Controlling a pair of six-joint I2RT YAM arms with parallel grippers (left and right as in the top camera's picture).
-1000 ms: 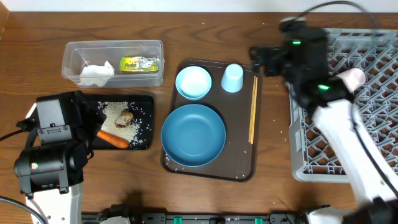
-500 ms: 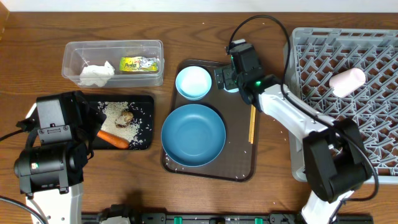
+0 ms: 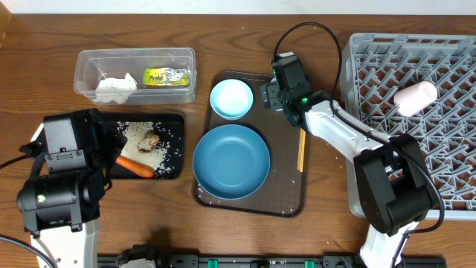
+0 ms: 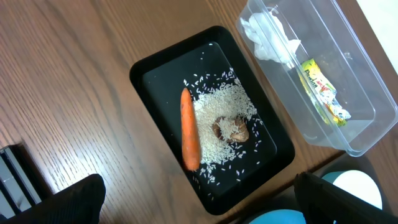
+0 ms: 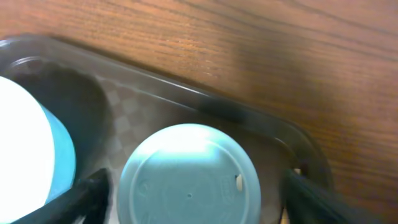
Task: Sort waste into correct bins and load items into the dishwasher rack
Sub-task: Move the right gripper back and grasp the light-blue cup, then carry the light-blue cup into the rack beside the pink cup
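Observation:
My right gripper is open and straddles the upturned pale-blue cup on the brown serving tray. Its left finger is close against the cup and the right one stands apart. The arm hides this cup from overhead. Beside it are the small bowl, blue plate and chopsticks. A whitish-pink cup lies in the grey rack. My left gripper hangs open and empty near the black tray, which holds the carrot, brown lump and rice.
The clear tub at the back left holds a white tissue and a green-yellow wrapper. The right arm's black cable loops over the table behind the serving tray. A few rice grains lie on the tray's front edge.
The right arm has swung left from over the rack and come down around the pale-blue cup on the serving tray. The left arm has not moved.

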